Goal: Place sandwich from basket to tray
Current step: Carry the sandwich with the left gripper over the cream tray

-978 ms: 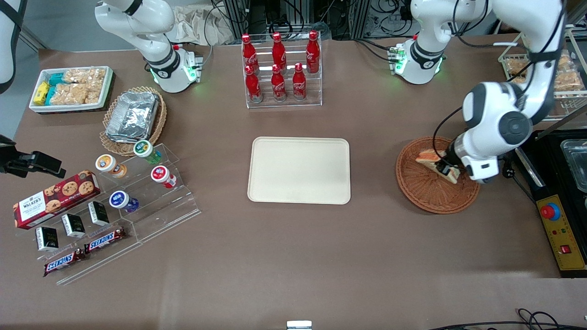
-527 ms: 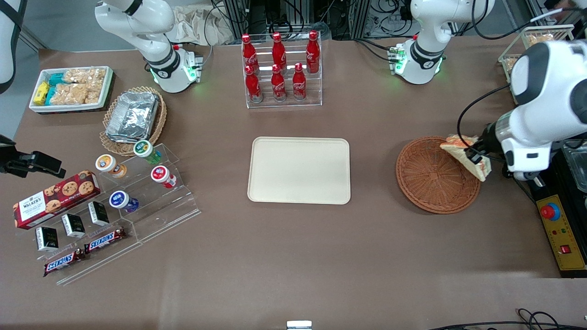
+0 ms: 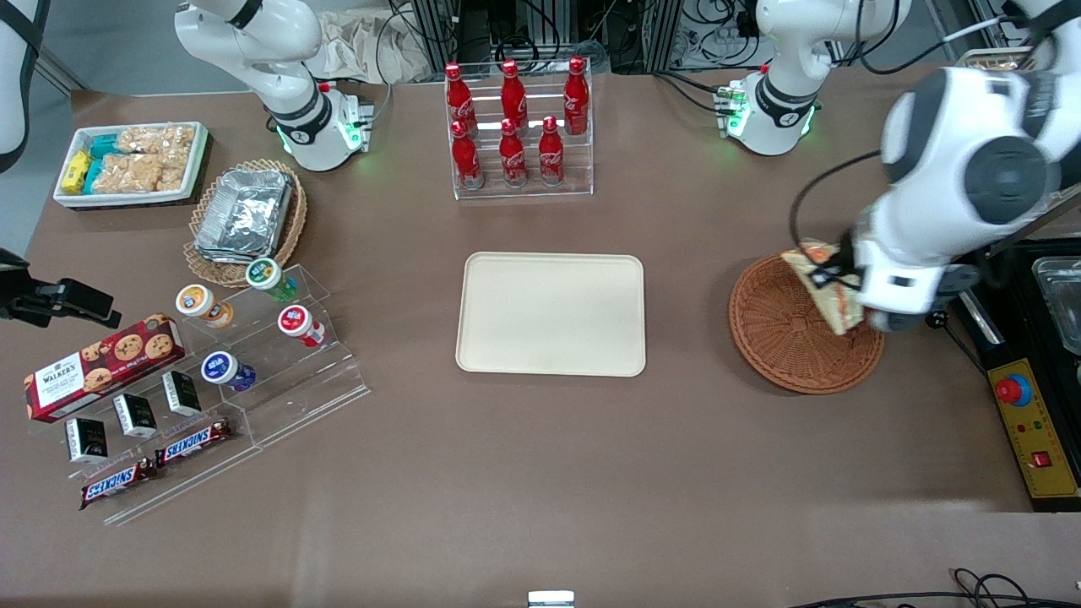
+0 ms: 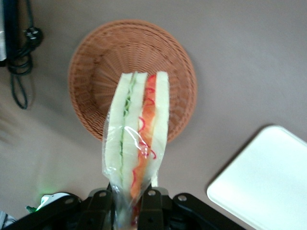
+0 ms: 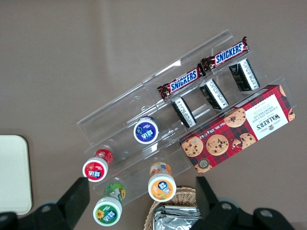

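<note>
The gripper (image 4: 125,199) (jaws clamped on the wrapped sandwich (image 4: 136,139)) hangs above the basket (image 3: 781,338), tray (image 3: 551,313) bare.

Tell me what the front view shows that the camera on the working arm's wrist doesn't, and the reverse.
Only the front view shows the six red bottles in their clear rack, the foil containers in a tan basket, the Snickers bars and the cookie box. Only the wrist camera shows the sandwich's green and orange-red layers edge-on under wrinkled clear wrap. Both show the sandwich shut in the end effector above the reddish-brown basket, which has nothing in it, and the cream tray with nothing on it.
</note>
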`<move>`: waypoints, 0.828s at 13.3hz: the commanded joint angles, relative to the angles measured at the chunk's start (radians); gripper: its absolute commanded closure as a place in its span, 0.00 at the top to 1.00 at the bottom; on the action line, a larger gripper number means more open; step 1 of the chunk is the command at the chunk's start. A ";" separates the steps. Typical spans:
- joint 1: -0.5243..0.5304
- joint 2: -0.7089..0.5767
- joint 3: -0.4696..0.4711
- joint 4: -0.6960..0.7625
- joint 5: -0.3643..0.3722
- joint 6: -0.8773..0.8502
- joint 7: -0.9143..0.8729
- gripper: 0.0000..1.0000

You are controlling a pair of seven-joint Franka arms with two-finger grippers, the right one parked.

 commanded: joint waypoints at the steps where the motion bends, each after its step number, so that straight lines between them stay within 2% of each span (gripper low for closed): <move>1: 0.000 0.075 -0.127 0.069 0.023 -0.008 0.010 0.00; 3: -0.032 0.115 -0.183 0.092 0.023 0.020 0.006 0.00; 5: -0.110 0.158 -0.183 0.103 0.029 0.069 -0.005 0.00; 11: -0.262 0.354 -0.183 0.093 0.132 0.218 -0.019 0.00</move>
